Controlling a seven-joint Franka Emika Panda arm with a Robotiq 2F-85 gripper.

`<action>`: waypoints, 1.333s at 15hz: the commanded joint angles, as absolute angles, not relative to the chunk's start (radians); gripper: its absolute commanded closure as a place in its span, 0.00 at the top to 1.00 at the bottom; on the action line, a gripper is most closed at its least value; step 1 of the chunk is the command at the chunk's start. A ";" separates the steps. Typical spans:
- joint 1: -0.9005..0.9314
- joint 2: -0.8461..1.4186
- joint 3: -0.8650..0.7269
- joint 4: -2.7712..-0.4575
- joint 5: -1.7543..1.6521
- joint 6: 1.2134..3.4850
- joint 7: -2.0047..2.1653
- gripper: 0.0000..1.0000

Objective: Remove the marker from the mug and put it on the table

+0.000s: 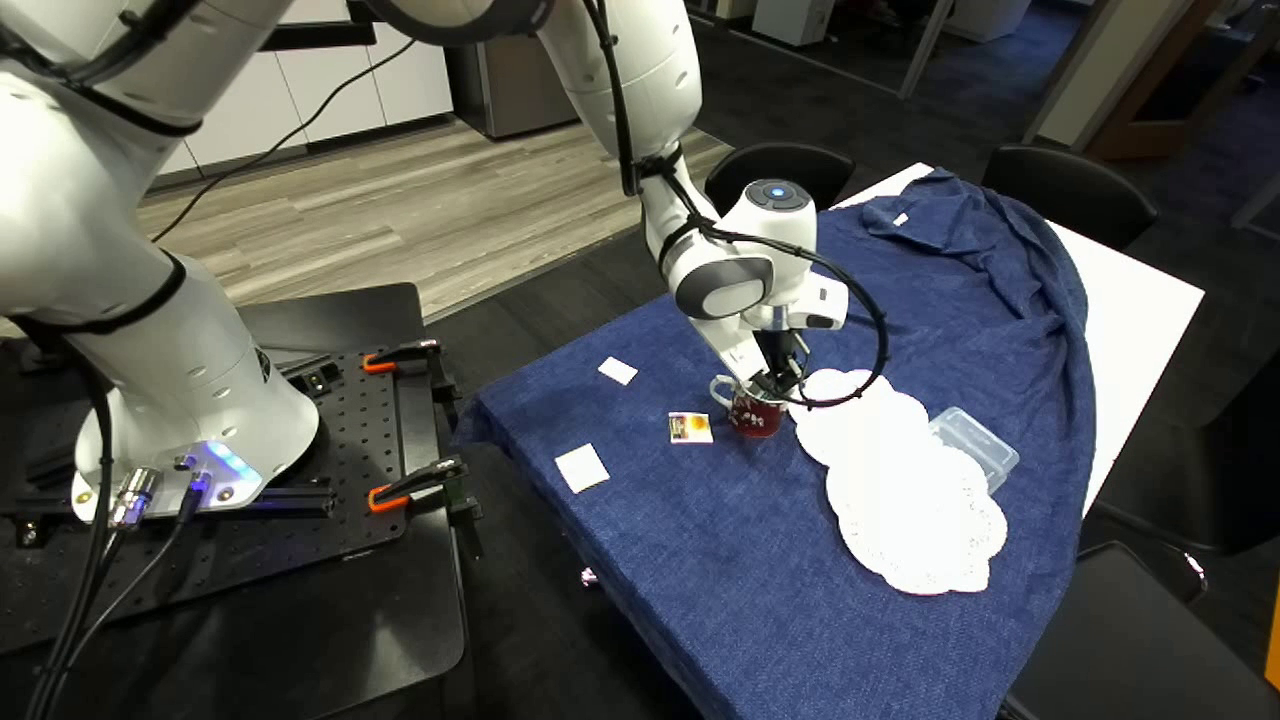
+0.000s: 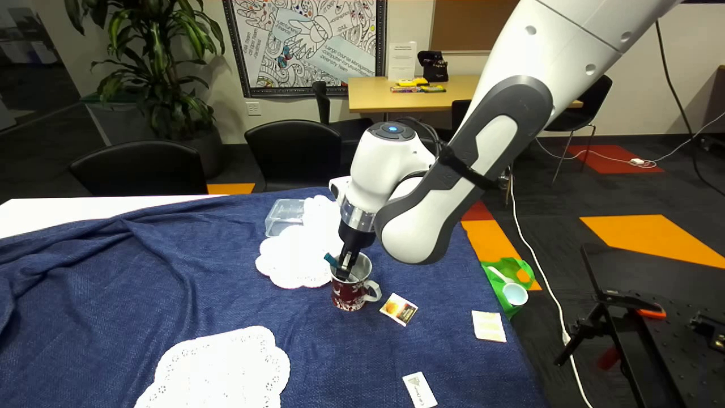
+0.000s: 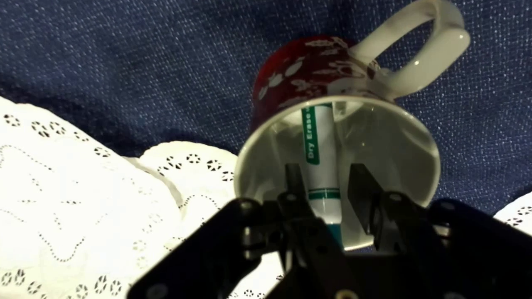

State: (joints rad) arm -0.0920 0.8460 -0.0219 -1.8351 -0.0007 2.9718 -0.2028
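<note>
White lace doily at near left in an exterior view, spread on the blue-draped bench. Further right: red mug, upright, with marker leaning inside and poking past the rim. Tool down in the mouth too, spread apart with the marker between, not gripping yet. Picture packet just right of that. So, probably at the grasp step. Next: squeeze, lift clear without tipping the mug, lay flat on the bench.
</note>
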 commanded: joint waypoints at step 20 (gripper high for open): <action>-0.138 0.631 0.047 -2.060 -0.024 3.204 -0.176 0.05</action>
State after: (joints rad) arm -0.1072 0.7343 0.0118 -1.9574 -0.0031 3.1625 -0.2028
